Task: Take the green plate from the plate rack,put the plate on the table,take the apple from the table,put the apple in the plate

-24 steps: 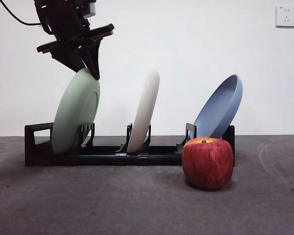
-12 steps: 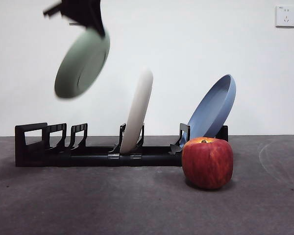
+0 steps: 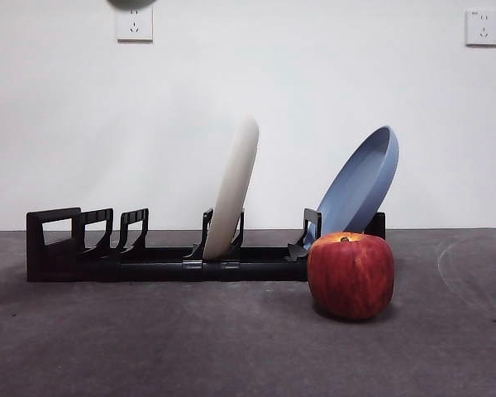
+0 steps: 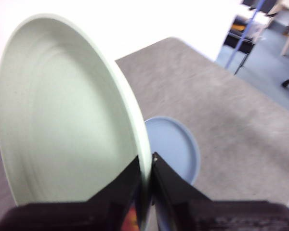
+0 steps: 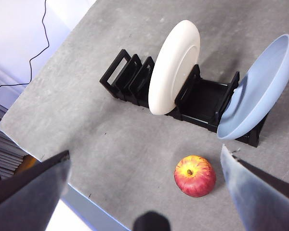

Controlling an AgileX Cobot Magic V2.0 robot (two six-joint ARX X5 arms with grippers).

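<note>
3 plates: 1 green plate (image 4: 62, 120) clamped between the left fingers (image 4: 135, 185), plus 1 cream-white plate (image 3: 234, 186) and 1 blue plate (image 3: 362, 184) below, standing in the 1 plate rack (image 3: 165, 263); 1 apple (image 3: 350, 275); 2 wall sockets (image 3: 134, 23)

I am looking over all three views and I am finding no text, label, brand, number or sign that I can read. The two wall sockets (image 3: 134, 23) (image 3: 482, 26) in the front view are showing only their slot holes. A tiny grey mark at the top corner of the right one is staying too small for me to make out.
</note>
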